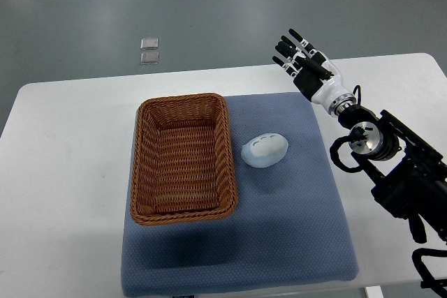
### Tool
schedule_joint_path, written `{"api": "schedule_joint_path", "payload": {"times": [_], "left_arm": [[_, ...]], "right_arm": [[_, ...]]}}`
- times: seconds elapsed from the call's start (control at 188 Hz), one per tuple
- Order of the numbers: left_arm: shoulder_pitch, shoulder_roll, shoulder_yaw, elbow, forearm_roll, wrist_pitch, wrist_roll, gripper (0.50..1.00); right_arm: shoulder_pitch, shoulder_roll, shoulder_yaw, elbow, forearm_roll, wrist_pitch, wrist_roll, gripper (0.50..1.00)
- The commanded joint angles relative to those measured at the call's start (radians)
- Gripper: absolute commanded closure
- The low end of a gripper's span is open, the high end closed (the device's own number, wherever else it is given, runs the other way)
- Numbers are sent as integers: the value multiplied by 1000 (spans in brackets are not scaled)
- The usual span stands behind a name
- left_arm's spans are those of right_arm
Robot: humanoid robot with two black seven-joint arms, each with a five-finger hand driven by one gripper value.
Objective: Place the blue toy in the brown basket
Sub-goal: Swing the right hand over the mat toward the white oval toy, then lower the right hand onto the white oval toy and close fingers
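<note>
White table (70, 144) seen from steeply above, with a blue-grey mat (293, 228) spread over its middle. On the mat's left part, a brown basket (183, 159), rectangular and woven, holding nothing. Just beside the basket's right wall, but not touching it, the blue toy (265, 149): a pale rounded oval with a few lighter marks on top (lying flat on the mat, roughly level with the basket's middle). Well apart from the toy, up and to the right, the right hand (304, 63), raised near the table's far edge at the mat's upper right corner, fingers (288, 48) stretched out and slightly spread, pointing away up-left, gripping nothing. Behind it, the black arm (391, 165) reaching in from the right edge. On the grey floor beyond the table, two small pale squares (149, 50).
</note>
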Motion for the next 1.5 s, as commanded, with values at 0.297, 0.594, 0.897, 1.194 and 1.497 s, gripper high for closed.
{"api": "schedule_joint_path", "payload": {"times": [0.297, 0.594, 0.897, 1.194, 1.497], "left_arm": [[0, 0, -5, 0, 0, 0, -2, 500], [-2, 0, -5, 0, 0, 0, -2, 500], [-5, 0, -8, 0, 2, 0, -2, 500], [-5, 0, -6, 0, 0, 0, -2, 500], [-5, 0, -3, 5, 0, 0, -2, 500]], "right_arm": [[23, -25, -19, 3, -20, 16, -11, 597], [372, -246, -442, 18, -293, 163, -130, 597], [1004, -349, -1256, 229, -387, 396, -308, 599], [1213, -145, -1502, 334, -453, 359, -340, 603], [1114, -60, -1577, 293, -456, 215, -374, 619]]}}
